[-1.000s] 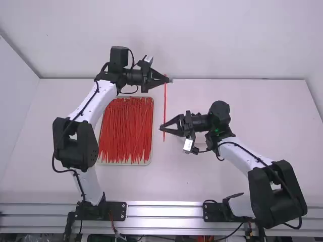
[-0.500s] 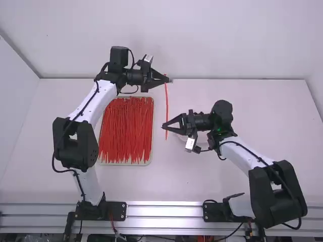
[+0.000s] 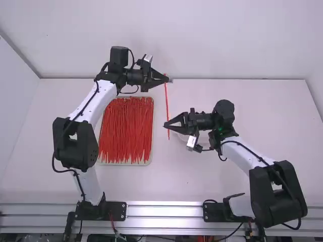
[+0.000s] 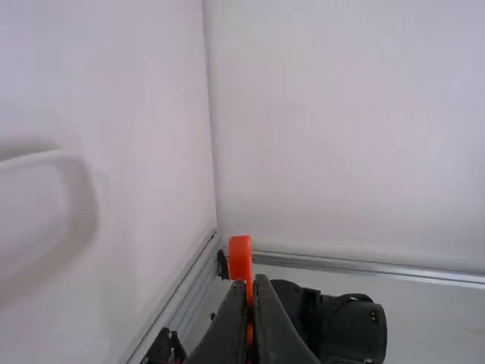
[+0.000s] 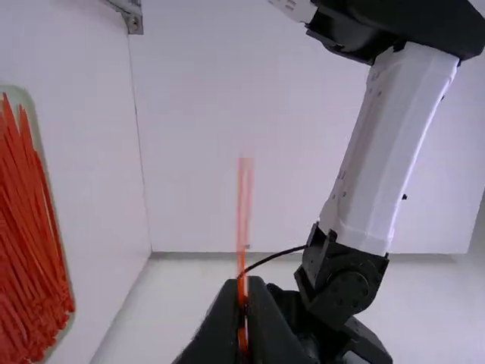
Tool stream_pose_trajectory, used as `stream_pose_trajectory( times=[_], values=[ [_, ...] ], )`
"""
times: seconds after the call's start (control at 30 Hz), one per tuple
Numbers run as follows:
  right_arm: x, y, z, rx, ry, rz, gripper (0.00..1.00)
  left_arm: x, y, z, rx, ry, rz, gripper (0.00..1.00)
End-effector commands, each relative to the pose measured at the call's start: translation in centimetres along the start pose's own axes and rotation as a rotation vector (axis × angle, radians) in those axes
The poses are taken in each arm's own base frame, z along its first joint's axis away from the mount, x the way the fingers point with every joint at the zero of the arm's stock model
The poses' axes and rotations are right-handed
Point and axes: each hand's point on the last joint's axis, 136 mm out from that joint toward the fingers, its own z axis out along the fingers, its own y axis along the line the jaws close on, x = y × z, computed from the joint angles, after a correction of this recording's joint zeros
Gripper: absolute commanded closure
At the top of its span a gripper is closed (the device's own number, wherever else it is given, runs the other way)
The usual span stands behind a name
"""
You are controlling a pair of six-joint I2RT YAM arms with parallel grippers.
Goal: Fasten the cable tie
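High view: left gripper (image 3: pixel 157 77) hasn't budged. It sits at the far edge of the table (image 3: pixel 262 111), fingers pinching the tie (image 3: pixel 166 103) by its head end. Right gripper (image 3: pixel 170 126) has slid a little to the right over the last second and dragged the tail (image 3: pixel 168 135) with it. The strap used to slant slightly near-left and now slants slightly near-right. It is still straight and held off the table (my read, from how the arms sit), just right of the tray (image 3: pixel 151 162) of spare ties (image 3: pixel 126 128).

Left wrist view: fingers pressed together on the strap, with the orange head (image 4: pixel 239 254) poking out past the tips. Grip looks solid.

Right wrist view: fingers closed on the tail, and the strap (image 5: pixel 244 197) runs straight away from them. Spare ties sit off to one side.

What it means: both ends are gripped but there's no loop yet, and the tail is nowhere near the head. I read the shift as alignment, not progress on the fastening. The tail still has to be bent round and threaded through the head.
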Motion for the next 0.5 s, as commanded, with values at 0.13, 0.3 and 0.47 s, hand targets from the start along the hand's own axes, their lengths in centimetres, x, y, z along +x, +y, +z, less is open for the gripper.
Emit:
stream_pose_trajectory(
  times=[0.13, 0.3, 0.47],
  values=[
    [-0.05, 0.02, 0.08, 0.001, 0.005, -0.061, 0.87, 0.66, -0.66, 0.27, 0.014, 0.022, 0.031, 0.98],
    [-0.09, 0.01, 0.12, 0.001, 0.003, -0.061, 1.00, 0.67, -0.66, 0.27, 0.014, 0.023, 0.030, 0.98],
    [0.07, 0.01, -0.11, 0.000, 0.010, -0.061, 0.96, 0.81, -0.71, 0.47, 0.015, 0.028, 0.031, 0.98]
  ],
)
